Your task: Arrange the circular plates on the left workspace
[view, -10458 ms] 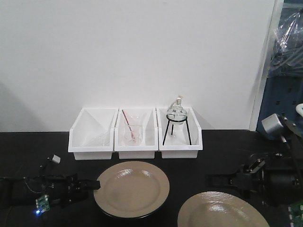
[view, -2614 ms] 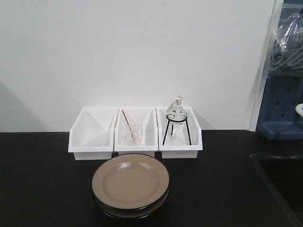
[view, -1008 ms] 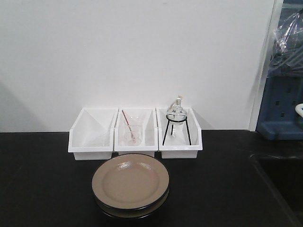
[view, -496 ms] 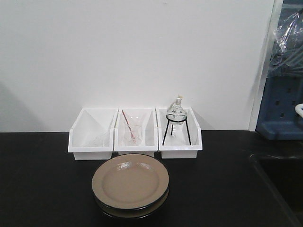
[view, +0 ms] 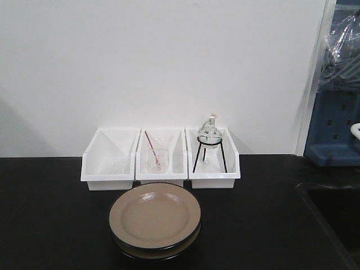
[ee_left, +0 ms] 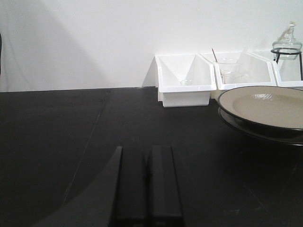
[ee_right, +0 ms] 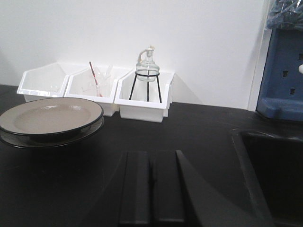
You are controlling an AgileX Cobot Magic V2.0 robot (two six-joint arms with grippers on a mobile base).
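Observation:
Two beige plates [view: 154,216] lie stacked on the black countertop [view: 50,225], just in front of the white bins; the lower plate's dark rim shows under the upper one. The stack also shows at the right in the left wrist view [ee_left: 265,106] and at the left in the right wrist view [ee_right: 49,116]. My left gripper [ee_left: 147,151] is shut and empty, low over the counter, left of the stack. My right gripper [ee_right: 151,156] is shut and empty, right of the stack. Neither gripper shows in the front view.
Three white bins [view: 160,160] stand against the wall: one with clear glassware, one with a beaker and red rod [view: 154,152], one with a flask on a black tripod [view: 210,143]. A recessed sink [ee_right: 272,170] lies right. A blue cabinet [view: 334,129] stands far right.
Since 10.5 s ago the second plate has gone from the front right onto the first plate, and both arms have left the front view. Nothing on the counter has moved in the last 2.6 s.

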